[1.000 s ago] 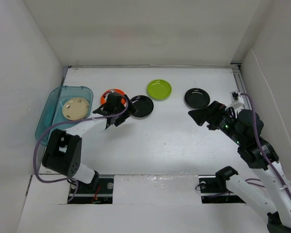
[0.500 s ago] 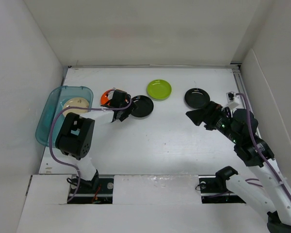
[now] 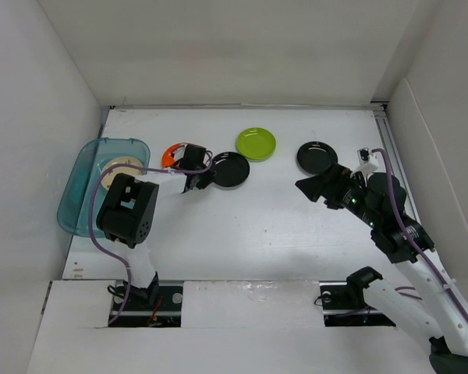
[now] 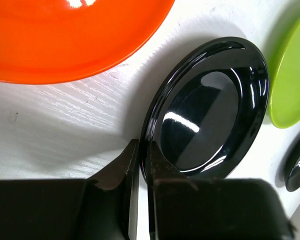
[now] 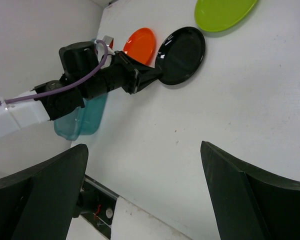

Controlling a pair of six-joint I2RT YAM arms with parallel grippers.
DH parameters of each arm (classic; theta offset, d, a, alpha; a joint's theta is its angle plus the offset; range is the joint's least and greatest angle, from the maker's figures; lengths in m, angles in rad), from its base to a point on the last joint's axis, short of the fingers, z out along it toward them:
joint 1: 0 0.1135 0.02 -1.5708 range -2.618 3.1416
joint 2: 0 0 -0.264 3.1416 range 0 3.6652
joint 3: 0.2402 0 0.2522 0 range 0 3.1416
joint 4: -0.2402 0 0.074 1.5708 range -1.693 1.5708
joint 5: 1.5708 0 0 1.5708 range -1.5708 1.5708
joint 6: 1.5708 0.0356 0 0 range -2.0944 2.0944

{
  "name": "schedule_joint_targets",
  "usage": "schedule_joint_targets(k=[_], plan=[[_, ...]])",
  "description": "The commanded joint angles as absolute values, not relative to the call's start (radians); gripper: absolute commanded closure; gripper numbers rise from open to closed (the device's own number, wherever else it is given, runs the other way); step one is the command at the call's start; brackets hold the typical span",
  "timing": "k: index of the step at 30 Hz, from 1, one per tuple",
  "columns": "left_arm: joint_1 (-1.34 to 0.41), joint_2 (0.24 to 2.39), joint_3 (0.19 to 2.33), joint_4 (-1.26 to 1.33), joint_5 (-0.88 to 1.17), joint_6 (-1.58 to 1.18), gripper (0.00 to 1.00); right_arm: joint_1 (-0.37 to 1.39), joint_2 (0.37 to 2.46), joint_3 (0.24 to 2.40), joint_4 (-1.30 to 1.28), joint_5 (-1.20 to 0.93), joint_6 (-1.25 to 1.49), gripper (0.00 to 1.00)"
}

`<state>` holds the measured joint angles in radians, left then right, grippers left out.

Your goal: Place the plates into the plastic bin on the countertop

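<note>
Black plate (image 4: pixel 205 110) has its near-left rim pinched btw fingers (image 4: pixel 121 169) of L gripper (image 4: pixel 143 162), jaws almost closed w/ only the rim in the gap. Plate is not lifted. It sits centre-left in top view on countertop (image 3: pixel 257 226).

Nearest the bases, right of centre in top view, R gripper (image 3: pixel 310 188) hangs over bare surface. Its fingers are spread wide in R wrist frame, nothing in them.

Bin (image 3: pixel 78 183) is at left edge of countertop w/ cream plate (image 3: pixel 117 165) inside, partly hidden by L arm (image 3: pixel 160 182).

Btw bin and black plate lies orange plate (image 3: pixel 170 153), partly covered by L wrist in top view. It's close to black plate's rim, but a strip of white shows btw them in L wrist frame. Orange plate is on the straight line from black plate to bin.

Further back, other black plate (image 3: pixel 316 157) is upper right, just past R gripper. Farthest is green plate (image 3: pixel 256 143), just beyond black plate, not touching.
</note>
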<state>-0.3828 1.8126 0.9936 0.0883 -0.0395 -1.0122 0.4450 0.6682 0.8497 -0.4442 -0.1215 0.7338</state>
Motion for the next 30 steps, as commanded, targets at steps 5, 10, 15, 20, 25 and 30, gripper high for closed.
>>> schedule_joint_targets(k=[5, 10, 15, 20, 25, 30], plan=[[-0.383, 1.739, 1.045, -0.107, -0.118, -1.002, 1.0, 0.439, 0.661, 0.85, -0.385, -0.135, 0.736, 0.0], [-0.362, 1.508, 1.11, -0.181, -0.13, -0.944, 1.0, 0.439, 0.661, 0.85, -0.385, -0.135, 0.736, 0.01], [-0.214, 1.355, 1.19, -0.342, -0.111, -0.894, 1.0, 0.439, 0.652, 0.859, -0.394, -0.144, 0.727, 0.01], [0.16, 1.281, 1.089, -0.351, -0.021, -0.838, 1.0, 0.439, 0.643, 0.859, -0.403, -0.153, 0.718, 0.01], [0.402, 1.256, 0.994, -0.313, 0.035, -0.828, 1.0, 0.439, 0.634, 0.868, -0.403, -0.163, 0.698, 0.01], [0.434, 1.345, 0.985, -0.304, -0.009, -0.838, 1.0, 0.439, 0.643, 0.877, -0.403, -0.172, 0.68, 0.01]])
